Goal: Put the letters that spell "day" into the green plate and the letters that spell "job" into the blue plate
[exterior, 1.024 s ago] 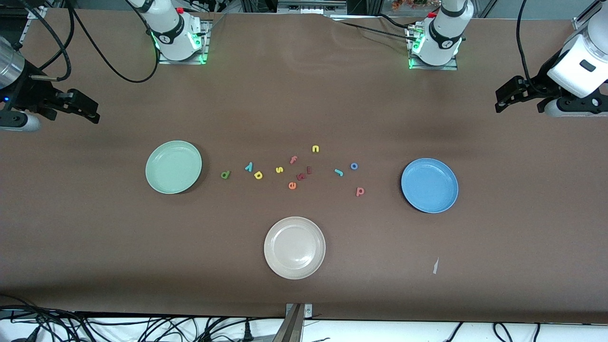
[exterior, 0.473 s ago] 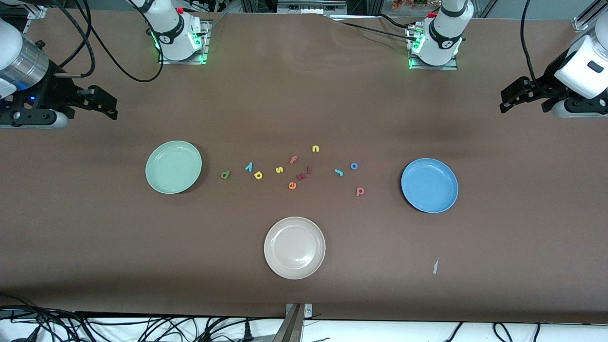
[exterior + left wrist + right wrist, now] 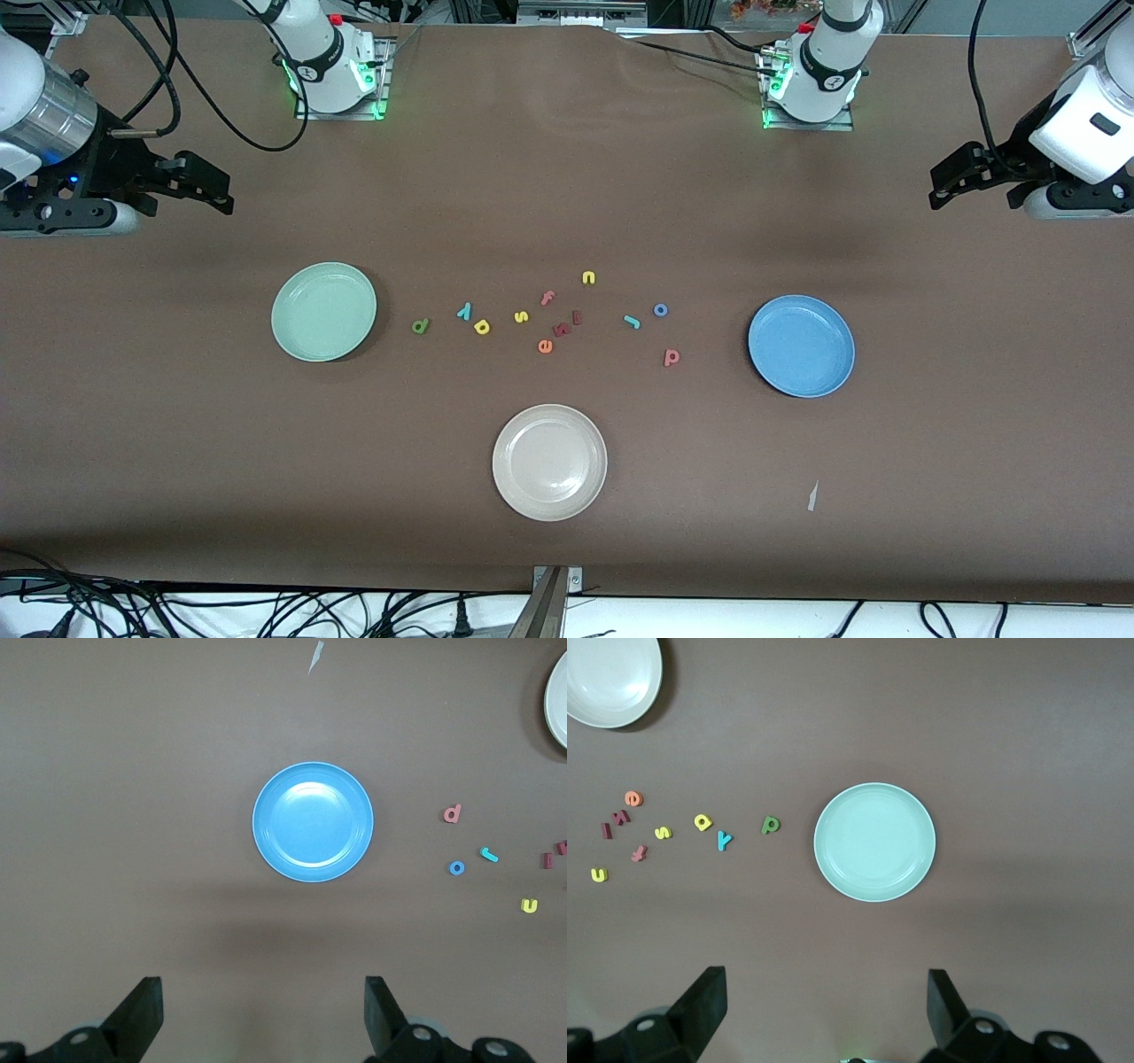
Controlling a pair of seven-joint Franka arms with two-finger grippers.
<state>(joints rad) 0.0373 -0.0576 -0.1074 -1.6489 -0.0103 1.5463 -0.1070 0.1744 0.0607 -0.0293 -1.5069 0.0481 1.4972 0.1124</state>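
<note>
You are at the very start: nothing is sorted yet, and both hands hang in the air with nothing in them.

Begin at the right arm's end of the table. The right hand [image 3: 208, 184] hovers over bare table up toward its base, fingers spread wide apart. The green plate [image 3: 324, 311] lies nearer to the front camera than that hand, and it holds nothing.

Just beside that plate, toward the middle, lie the green d [image 3: 421, 326], the cyan y [image 3: 463, 310] and the yellow a [image 3: 482, 327], close together but not touching. I judge the green d the easiest first pick for the right hand: bring the hand over it, lower it with the fingers astride the letter, and close gently, since the piece is tiny and flat.

Leave the distractors in the middle where they lie: the yellow s [image 3: 521, 316], pink f [image 3: 547, 298], yellow n [image 3: 588, 277] and orange e [image 3: 545, 346]. The beige plate [image 3: 549, 462], nearest the front camera, is empty and is not yours to fill.

Toward the left arm's end lie the teal j [image 3: 632, 321], the blue o [image 3: 660, 309] and the red b [image 3: 671, 357], all near the blue plate [image 3: 802, 346], which is also empty. The left hand [image 3: 948, 182] waits over bare table, fingers wide apart.
</note>
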